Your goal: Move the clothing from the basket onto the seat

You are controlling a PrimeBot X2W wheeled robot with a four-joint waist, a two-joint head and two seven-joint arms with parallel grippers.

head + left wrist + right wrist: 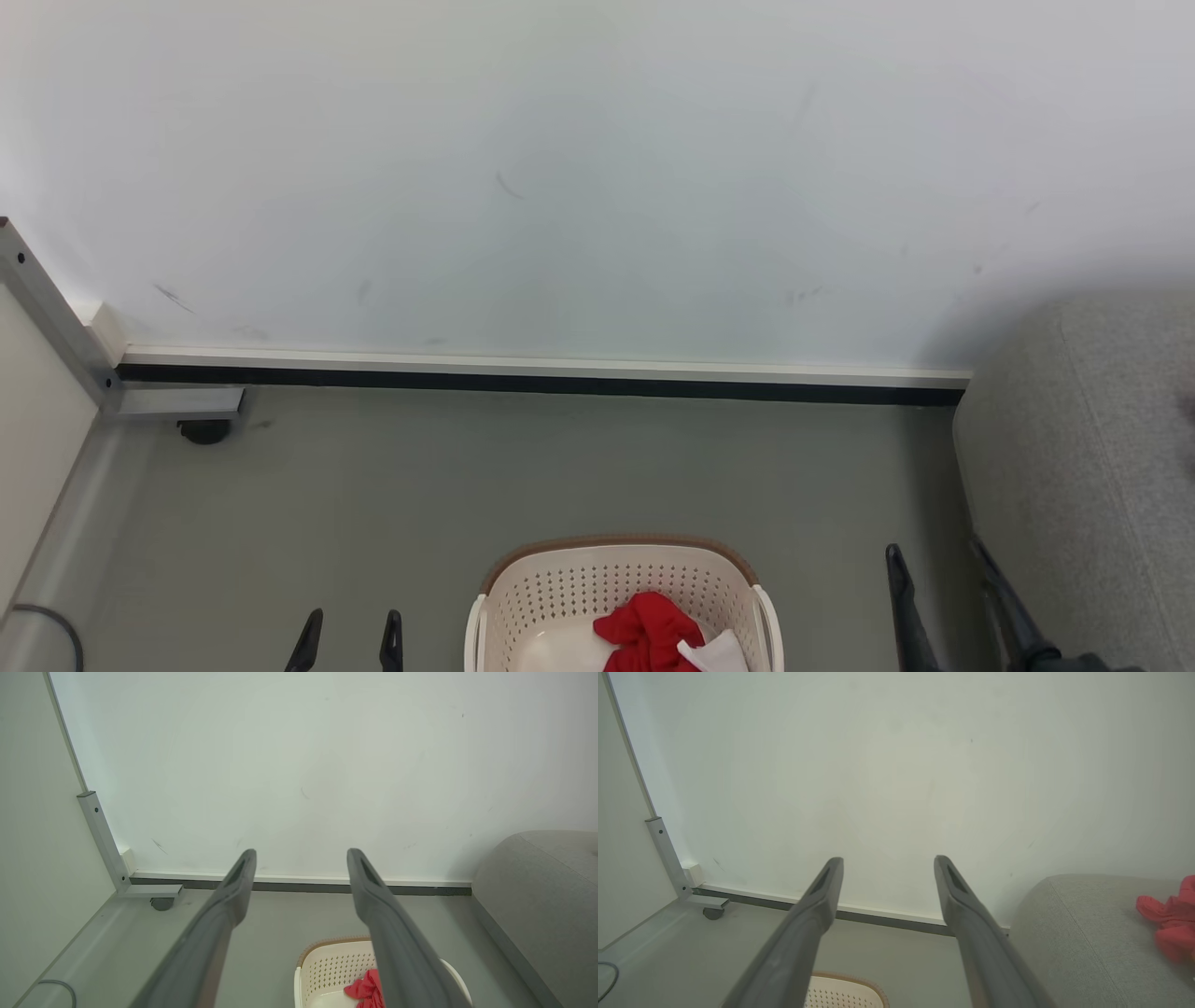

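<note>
Grey-green floor point(467, 485) meets a pale wall point(597, 187) along one dark baseboard point(560, 385). One cream basket point(560, 588) with a brown rim stands on the floor at the bottom centre of the head view. Inside it lies one crumpled bundle of red clothing point(649, 630) with a white patch; whether that bundle is one piece or several cannot be told. One grey sofa point(1074, 467) sits to the right, near the basket but apart from it. In the right wrist view, a second red garment point(1169, 919) lies on top of the sofa.

Both pairs of jaws are spread with nothing between them. The left jaws show two dark fingers point(308, 644) left of the basket. The right jaws show two fingers point(901, 597) right of the basket, by the sofa's edge.

At far left stands one metal frame point(177, 401) on one small wheel point(203, 431).
</note>
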